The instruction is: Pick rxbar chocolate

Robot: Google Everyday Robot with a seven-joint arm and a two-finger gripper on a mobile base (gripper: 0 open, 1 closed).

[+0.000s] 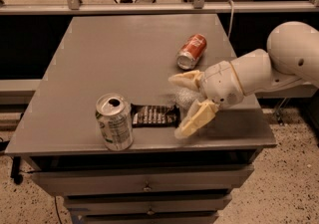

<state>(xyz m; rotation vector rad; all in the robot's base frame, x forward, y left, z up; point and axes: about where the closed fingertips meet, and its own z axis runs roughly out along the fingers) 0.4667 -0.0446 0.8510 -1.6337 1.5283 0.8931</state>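
Note:
The rxbar chocolate (154,115), a flat dark bar with pale lettering, lies on the grey table (124,54) near the front edge, right beside the silver-green can (114,121). My gripper (182,103) is at the bar's right end. It is open, with one pale finger (183,78) behind the bar and the other finger (195,120) in front. The bar's right tip lies between them, and I cannot tell whether either finger touches it. The red-orange can (192,51) lies on its side farther back.
The white arm (264,71) reaches in from the right over the table's right edge. A rail (149,6) runs behind the table. Drawers (144,185) sit below the front edge.

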